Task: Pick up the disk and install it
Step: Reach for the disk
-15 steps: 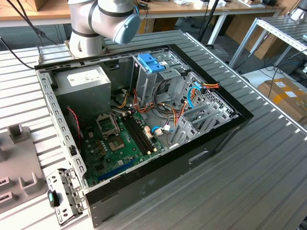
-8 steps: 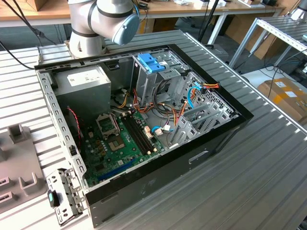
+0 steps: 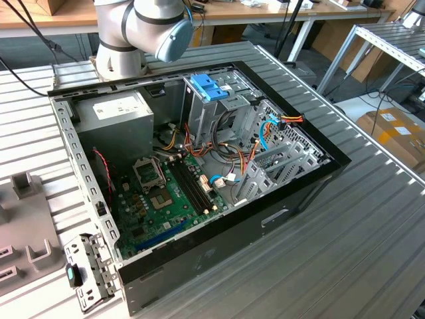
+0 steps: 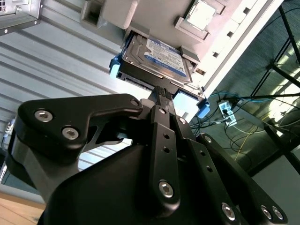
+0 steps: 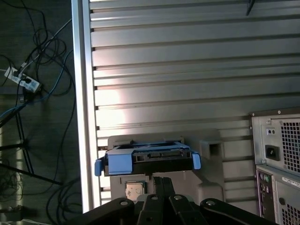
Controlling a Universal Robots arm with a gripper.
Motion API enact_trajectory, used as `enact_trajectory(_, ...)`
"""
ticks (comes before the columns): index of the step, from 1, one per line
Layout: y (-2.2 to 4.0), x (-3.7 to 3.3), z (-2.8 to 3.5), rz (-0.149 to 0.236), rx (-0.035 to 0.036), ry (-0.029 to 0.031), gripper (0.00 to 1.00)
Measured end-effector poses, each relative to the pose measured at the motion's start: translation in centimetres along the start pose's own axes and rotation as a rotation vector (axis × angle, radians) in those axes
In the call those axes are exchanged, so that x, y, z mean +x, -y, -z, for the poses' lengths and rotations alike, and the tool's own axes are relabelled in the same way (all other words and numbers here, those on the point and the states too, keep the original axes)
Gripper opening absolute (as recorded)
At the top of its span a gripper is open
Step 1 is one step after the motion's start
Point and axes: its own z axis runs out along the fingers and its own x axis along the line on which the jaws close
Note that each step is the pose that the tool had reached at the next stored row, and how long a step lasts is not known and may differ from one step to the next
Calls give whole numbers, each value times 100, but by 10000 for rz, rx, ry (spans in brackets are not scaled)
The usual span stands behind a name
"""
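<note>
- At the exterior view's left, a grey holder (image 3: 26, 226) sits on the ribbed counter (image 3: 372, 232).
- In the second wrist view the disk (image 4: 159, 56) stands on edge in the holder, label facing sideways. Its blue-tabbed edge faces the fingers (image 4: 158, 93) and runs along the counter's ribs; I cannot tell its long axis.
- The fingers are together, tips just beside that edge.
- The open computer case (image 3: 199, 166) stands mid-counter.
</note>
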Motion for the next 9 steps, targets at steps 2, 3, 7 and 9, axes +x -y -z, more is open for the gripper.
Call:
enact_trajectory(2,0,0,0,-3,6,-57,11)
enact_trajectory(3,1,0,0,-2,8,-71,11)
enact_trajectory(7,1,0,1,-2,8,-72,11)
enact_trajectory(9,1,0,1,-2,8,-72,11)
